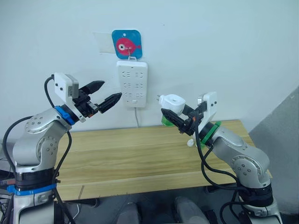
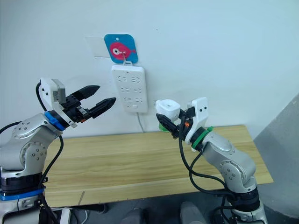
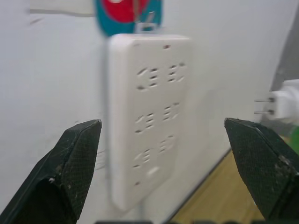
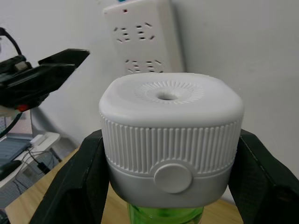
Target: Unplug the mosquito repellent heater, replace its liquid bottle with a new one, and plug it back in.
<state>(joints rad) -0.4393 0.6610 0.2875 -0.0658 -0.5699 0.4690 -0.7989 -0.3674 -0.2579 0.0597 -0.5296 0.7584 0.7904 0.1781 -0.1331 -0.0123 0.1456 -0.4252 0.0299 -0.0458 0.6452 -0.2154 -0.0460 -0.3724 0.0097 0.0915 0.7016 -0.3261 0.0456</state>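
Note:
My right gripper (image 1: 176, 119) is shut on the mosquito repellent heater (image 1: 172, 103), a white rounded unit with a ribbed side and a round vent hole (image 4: 166, 96). It hangs in the air above the table, just right of the power strip. Its two metal prongs (image 3: 262, 106) point to the left. A green liquid bottle (image 1: 166, 121) sticks out under the heater. Black fingers (image 4: 70, 186) press on both sides of the heater. My left gripper (image 1: 111, 89) is open with nothing in it, raised just left of the white power strip (image 1: 132, 84).
The power strip hangs on the wall from a blue card with a pink fish (image 1: 126, 45), and its cord drops behind the wooden table (image 1: 140, 154). A small white object (image 1: 190, 143) lies on the table under my right arm.

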